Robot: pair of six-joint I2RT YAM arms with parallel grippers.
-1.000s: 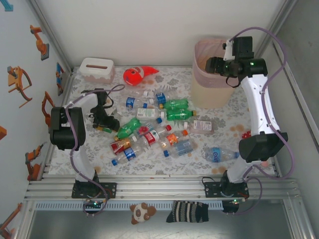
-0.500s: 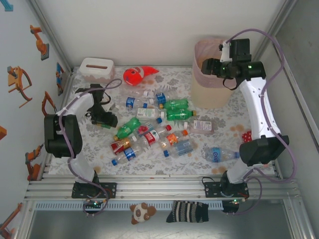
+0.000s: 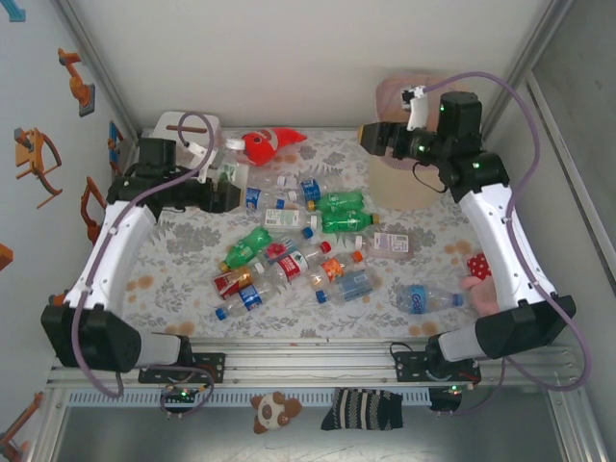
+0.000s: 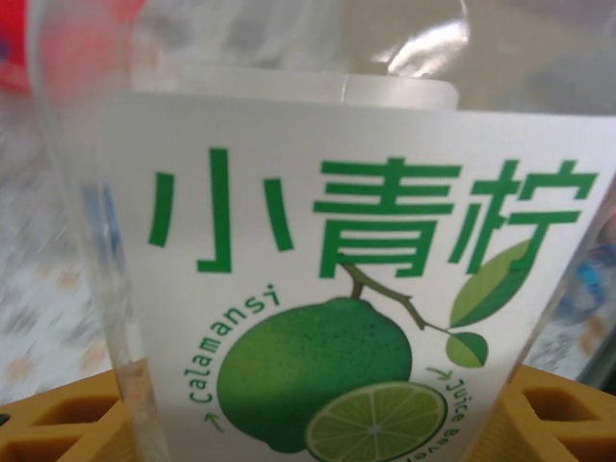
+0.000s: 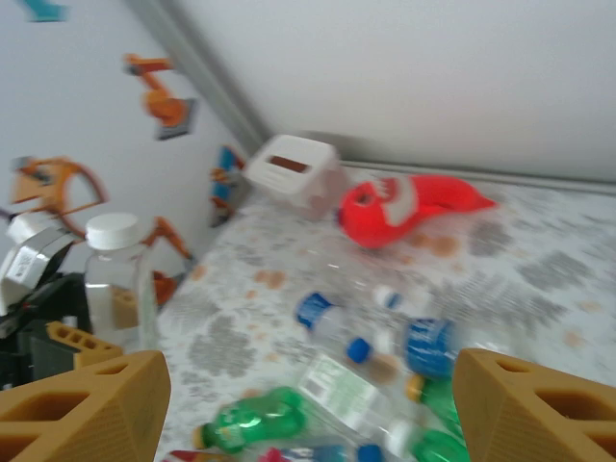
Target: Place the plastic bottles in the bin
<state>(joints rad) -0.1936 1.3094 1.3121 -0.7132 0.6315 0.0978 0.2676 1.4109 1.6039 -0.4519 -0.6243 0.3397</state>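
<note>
Left claw (image 3: 217,195): we find it clamped on a clear lime-juice bottle (image 4: 318,289), held upright above the far left of the surface (image 3: 173,260)
Right claw (image 3: 371,135): fingers wide apart, nothing between them; it hangs just beside the bin (image 3: 399,188)
Bin: far right corner; well apart from the held bottle
Counts: one bottle held; we make out about a dozen loose bottles (image 3: 337,203) lying mid-surface, though overlap blurs the exact number; one bin; one fish toy (image 3: 265,144); one tissue box (image 5: 294,173)
Risks: we judge the smooth bottle could slip on the long carry across; the right arm stands before the bin, so the arms could collide; a low approach could snag the pink liner
</note>
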